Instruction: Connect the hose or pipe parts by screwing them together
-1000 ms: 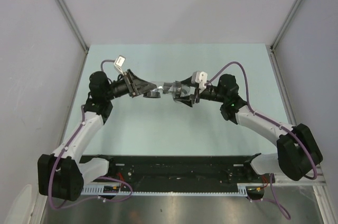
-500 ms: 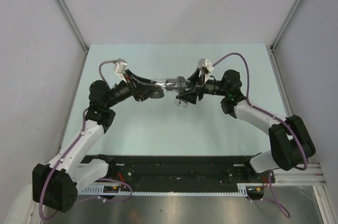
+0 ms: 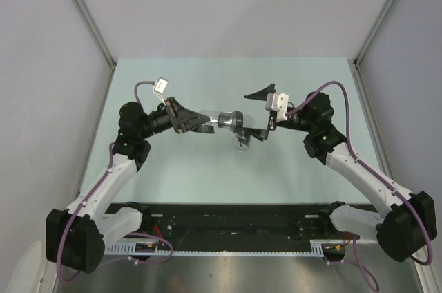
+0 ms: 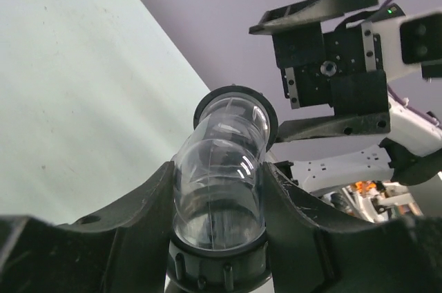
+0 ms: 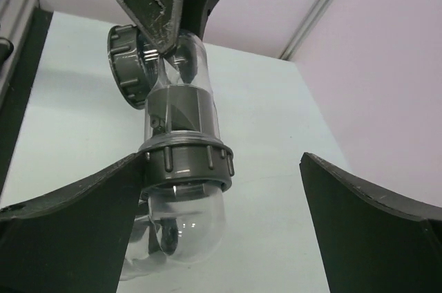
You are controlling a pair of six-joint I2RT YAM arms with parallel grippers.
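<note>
The hose or pipe parts point(image 3: 228, 121) hang in the air over the middle of the table. They form one line: a clear tube, a grey ribbed collar point(image 5: 185, 158) and a clear elbow point(image 5: 176, 234) bending down. My left gripper point(image 3: 202, 126) is shut on the clear end point(image 4: 221, 168), a dark ring just below its fingers. My right gripper point(image 3: 247, 116) stands open around the collar end. Its left finger point(image 5: 76, 231) is close beside the collar and the right finger point(image 5: 373, 238) is well apart from it.
Pale green table point(image 3: 207, 175) is walled by grey panels on three sides. A black rail point(image 3: 228, 224) with both arm bases runs along the near edge. Purple cables loop above each wrist.
My right gripper has opened wide, let go of the collar end and drawn back a little to the right. The left gripper keeps its hold on the pipe.
</note>
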